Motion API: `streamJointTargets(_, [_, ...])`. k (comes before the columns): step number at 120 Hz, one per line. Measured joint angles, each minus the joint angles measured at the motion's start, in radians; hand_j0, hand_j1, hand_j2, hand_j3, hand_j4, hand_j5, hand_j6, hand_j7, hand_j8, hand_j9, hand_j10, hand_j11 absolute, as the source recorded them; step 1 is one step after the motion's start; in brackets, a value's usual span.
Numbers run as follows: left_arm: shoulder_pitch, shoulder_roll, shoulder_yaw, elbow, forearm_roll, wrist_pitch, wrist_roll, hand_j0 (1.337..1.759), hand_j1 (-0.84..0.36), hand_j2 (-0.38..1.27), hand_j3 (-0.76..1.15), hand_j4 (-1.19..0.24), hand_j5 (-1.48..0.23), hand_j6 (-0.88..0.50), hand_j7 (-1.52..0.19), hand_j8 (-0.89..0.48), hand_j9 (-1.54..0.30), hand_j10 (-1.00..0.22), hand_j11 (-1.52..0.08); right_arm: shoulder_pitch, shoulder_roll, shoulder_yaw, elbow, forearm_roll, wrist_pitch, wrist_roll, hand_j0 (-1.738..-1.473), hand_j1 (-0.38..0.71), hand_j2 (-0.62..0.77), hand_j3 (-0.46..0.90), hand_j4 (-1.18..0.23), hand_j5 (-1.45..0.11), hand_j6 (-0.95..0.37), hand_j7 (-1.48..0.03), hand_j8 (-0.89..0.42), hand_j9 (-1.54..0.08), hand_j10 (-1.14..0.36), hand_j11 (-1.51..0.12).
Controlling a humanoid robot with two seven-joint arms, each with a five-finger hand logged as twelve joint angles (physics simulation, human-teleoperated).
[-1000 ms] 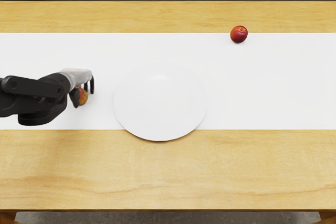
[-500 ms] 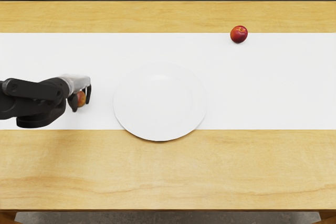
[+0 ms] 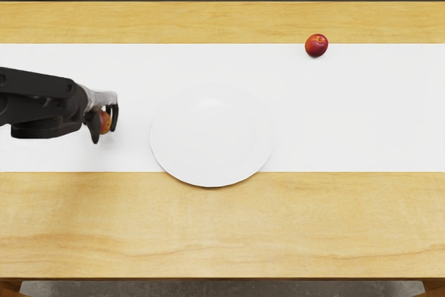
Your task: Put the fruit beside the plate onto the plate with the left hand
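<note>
A small red-orange fruit (image 3: 105,122) lies left of the white plate (image 3: 212,135), mostly covered by my left hand (image 3: 103,120). The hand's dark fingers (image 3: 112,117) are curled around the fruit, and its arm comes in from the left edge. A gap of white cloth separates the hand from the plate's left rim. Whether the fruit rests on the cloth or is raised off it cannot be told. The right arm does not show.
A second red fruit (image 3: 316,45) sits far off at the back right, on the edge of the white runner (image 3: 361,116). Bare wooden table (image 3: 222,227) spans the front and back.
The fingers have closed in around the fruit. The arm has lifted and swung slightly, and the hand with the fruit sits a little higher in the picture than before.
</note>
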Motion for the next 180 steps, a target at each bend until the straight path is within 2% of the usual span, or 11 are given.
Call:
streamJointTargets(10, [-0.039, 0.001, -0.015, -0.013, -0.034, -0.05, 0.0, 1.649, -0.37, 0.27, 0.03, -0.88, -1.06, -0.37, -1.18, -0.32, -1.16, -0.77, -1.18, 0.0, 0.0, 0.0, 0.0, 0.0, 0.0, 0.0, -1.658, -0.31, -0.01, 0.0, -0.04, -0.05, -0.04, -0.05, -0.04, -0.05, -0.04, -0.05])
streamJointTargets(26, [-0.117, 0.001, -0.04, -0.038, -0.08, -0.108, 0.002, 1.65, -0.42, 0.41, 0.02, -0.87, -1.08, -0.36, -1.16, -0.32, -1.17, -0.78, -1.18, 0.0, 0.0, 0.0, 0.0, 0.0, 0.0, 0.0, -1.658, -0.31, -0.01, 0.0, -0.04, -0.05, -0.04, -0.05, -0.04, -0.05, -0.04, -0.05])
streamJointTargets(51, [-0.185, -0.04, -0.09, -0.069, -0.162, -0.158, 0.004, 1.65, -0.4, 0.41, 0.01, -0.86, -1.1, -0.39, -1.15, -0.35, -1.17, -0.8, -1.17, 0.0, 0.0, 0.0, 0.0, 0.0, 0.0, 0.0, -1.658, -0.31, -0.01, 0.0, -0.04, -0.05, -0.04, -0.05, -0.04, -0.05, -0.04, -0.05])
streamJointTargets(57, [-0.187, -0.065, -0.106, -0.072, -0.18, -0.167, 0.004, 1.651, -0.4, 0.47, 0.01, -0.87, -1.11, -0.4, -1.14, -0.37, -1.16, -0.81, -1.17, 0.0, 0.0, 0.0, 0.0, 0.0, 0.0, 0.0, -1.658, -0.31, -0.01, 0.0, -0.04, -0.05, -0.04, -0.05, -0.04, -0.05, -0.04, -0.05])
streamJointTargets(68, [-0.189, -0.118, -0.134, -0.072, -0.21, -0.175, 0.006, 1.651, -0.35, 0.42, 0.0, -0.87, -1.12, -0.41, -1.15, -0.39, -1.16, -0.83, -1.16, 0.0, 0.0, 0.0, 0.0, 0.0, 0.0, 0.0, -1.658, -0.31, -0.01, 0.0, -0.04, -0.05, -0.04, -0.05, -0.04, -0.05, -0.04, -0.05])
streamJointTargets(73, [-0.194, -0.132, -0.145, -0.07, -0.222, -0.177, 0.007, 1.651, -0.38, 0.49, 0.0, -0.86, -1.14, -0.41, -1.16, -0.39, -1.16, -0.83, -1.17, 0.0, 0.0, 0.0, 0.0, 0.0, 0.0, 0.0, -1.658, -0.31, -0.01, 0.0, -0.04, -0.05, -0.04, -0.05, -0.04, -0.05, -0.04, -0.05])
streamJointTargets(80, [-0.194, -0.165, -0.159, -0.065, -0.233, -0.178, 0.007, 1.651, -0.38, 0.49, 0.0, -0.86, -1.15, -0.4, -1.16, -0.39, -1.16, -0.84, -1.16, 0.0, 0.0, 0.0, 0.0, 0.0, 0.0, 0.0, -1.658, -0.31, -0.01, 0.0, -0.04, -0.05, -0.04, -0.05, -0.04, -0.05, -0.04, -0.05])
streamJointTargets(105, [-0.179, -0.275, -0.192, -0.002, -0.244, -0.174, 0.009, 1.653, -0.35, 0.44, 0.0, -0.85, -1.19, -0.41, -1.17, -0.4, -1.15, -0.86, -1.16, 0.0, 0.0, 0.0, 0.0, 0.0, 0.0, 0.0, -1.658, -0.31, -0.01, 0.0, -0.04, -0.05, -0.04, -0.05, -0.04, -0.05, -0.04, -0.05])
streamJointTargets(133, [-0.158, -0.322, -0.2, 0.053, -0.247, -0.151, 0.009, 1.652, -0.3, 0.36, 0.0, -0.83, -1.15, -0.45, -1.14, -0.43, -1.13, -0.86, -1.14, 0.0, 0.0, 0.0, 0.0, 0.0, 0.0, 0.0, -1.658, -0.31, -0.01, 0.0, -0.04, -0.05, -0.04, -0.05, -0.04, -0.05, -0.04, -0.05])
streamJointTargets(161, [-0.149, -0.348, -0.201, 0.083, -0.239, -0.055, 0.008, 1.656, -0.16, 0.17, 0.0, -0.51, -0.7, -0.37, -0.69, -0.38, -0.69, -0.52, -0.69, 0.0, 0.0, 0.0, 0.0, 0.0, 0.0, 0.0, -1.658, -0.31, -0.01, 0.0, -0.04, -0.05, -0.04, -0.05, -0.04, -0.05, -0.04, -0.05])
streamJointTargets(180, [-0.148, -0.344, -0.201, 0.088, -0.242, -0.046, 0.007, 1.657, -0.05, 0.1, 0.0, -0.38, -0.5, -0.31, -0.5, -0.32, -0.5, -0.38, -0.5, 0.0, 0.0, 0.0, 0.0, 0.0, 0.0, 0.0, -1.658, -0.31, -0.01, 0.0, -0.04, -0.05, -0.04, -0.05, -0.04, -0.05, -0.04, -0.05])
